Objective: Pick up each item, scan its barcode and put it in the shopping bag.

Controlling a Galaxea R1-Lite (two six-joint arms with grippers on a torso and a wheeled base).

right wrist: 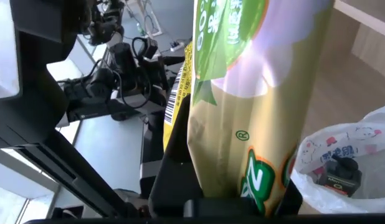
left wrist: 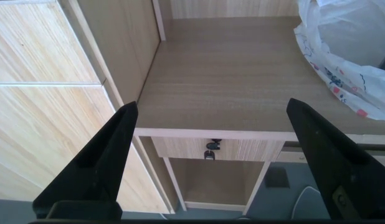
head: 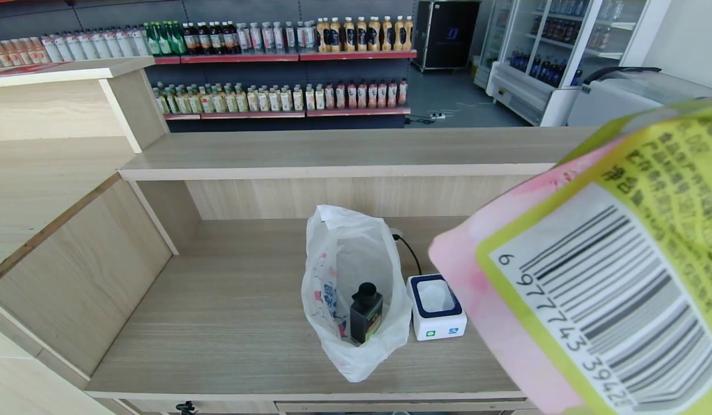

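Right jaws clamp a pink-green packet (head: 592, 276); shopping bag (head: 333, 259) holds 1 bottle (head: 366, 314).

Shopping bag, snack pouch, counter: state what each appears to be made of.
The shopping bag looks like thin plastic film, white, translucent and crinkled. The snack pouch is glossy printed plastic film, probably laminated, judging by its sheen and soft creases. The counter is matte wood-grain board, likely laminate.
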